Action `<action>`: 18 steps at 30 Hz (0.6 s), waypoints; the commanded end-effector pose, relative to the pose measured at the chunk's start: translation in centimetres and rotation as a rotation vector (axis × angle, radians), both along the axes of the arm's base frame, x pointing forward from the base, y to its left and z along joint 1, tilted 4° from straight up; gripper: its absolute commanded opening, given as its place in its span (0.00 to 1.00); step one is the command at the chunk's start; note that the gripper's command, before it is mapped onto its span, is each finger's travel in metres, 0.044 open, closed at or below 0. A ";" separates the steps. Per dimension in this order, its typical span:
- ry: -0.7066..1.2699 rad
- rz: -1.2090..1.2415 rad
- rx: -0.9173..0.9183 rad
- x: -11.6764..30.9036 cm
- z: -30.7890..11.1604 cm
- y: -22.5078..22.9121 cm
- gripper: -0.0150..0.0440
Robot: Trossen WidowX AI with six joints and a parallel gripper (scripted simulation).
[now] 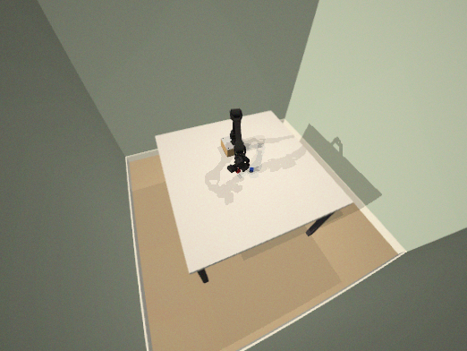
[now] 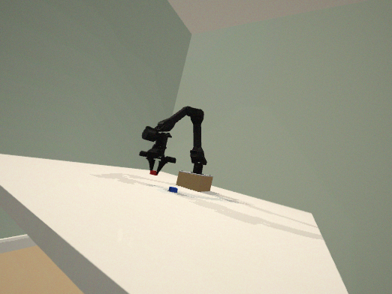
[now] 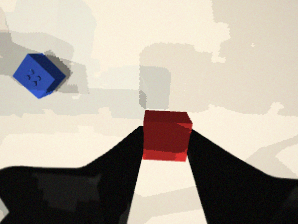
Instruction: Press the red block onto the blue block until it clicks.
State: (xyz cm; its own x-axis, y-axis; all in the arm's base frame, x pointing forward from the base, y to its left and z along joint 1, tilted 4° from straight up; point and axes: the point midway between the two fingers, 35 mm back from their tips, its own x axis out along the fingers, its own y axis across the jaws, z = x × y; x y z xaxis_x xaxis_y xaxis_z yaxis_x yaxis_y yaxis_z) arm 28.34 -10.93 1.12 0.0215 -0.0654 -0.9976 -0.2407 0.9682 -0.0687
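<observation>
On a pale tabletop (image 1: 268, 210) (image 2: 210, 240) in a green-walled room with a tan floor (image 1: 286, 278) (image 2: 34, 271), a black arm's gripper (image 1: 238, 170) (image 2: 154, 172) (image 3: 164, 132) grips the red block (image 1: 238, 171) (image 2: 153, 172) (image 3: 167, 136) between its jaws. Apart from it, the blue block (image 1: 251, 169) (image 2: 173, 190) (image 3: 39, 76) sits on the surface, left in the wrist view.

From high up, we look down on the whole table (image 1: 233, 219) (image 2: 225, 244); low exterior and close downward wrist views share the blue block (image 1: 251, 169) (image 2: 173, 190) (image 3: 37, 76), at ten o'clock in the wrist view.
</observation>
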 end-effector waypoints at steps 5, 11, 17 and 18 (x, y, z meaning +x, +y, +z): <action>-0.001 -0.002 -0.006 -0.1 3.6 0.2 0.25; -0.001 -0.002 -0.005 -0.4 6.4 0.4 0.25; 0.003 0.057 -0.005 -0.1 6.1 1.5 0.25; 0.004 0.081 -0.005 0.0 5.9 1.9 0.25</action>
State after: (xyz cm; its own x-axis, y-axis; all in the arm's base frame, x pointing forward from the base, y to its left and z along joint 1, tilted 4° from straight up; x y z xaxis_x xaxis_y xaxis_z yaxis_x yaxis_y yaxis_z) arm 28.20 -9.95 7.52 0.0299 -0.0684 -0.9972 -0.2683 0.9605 -0.0739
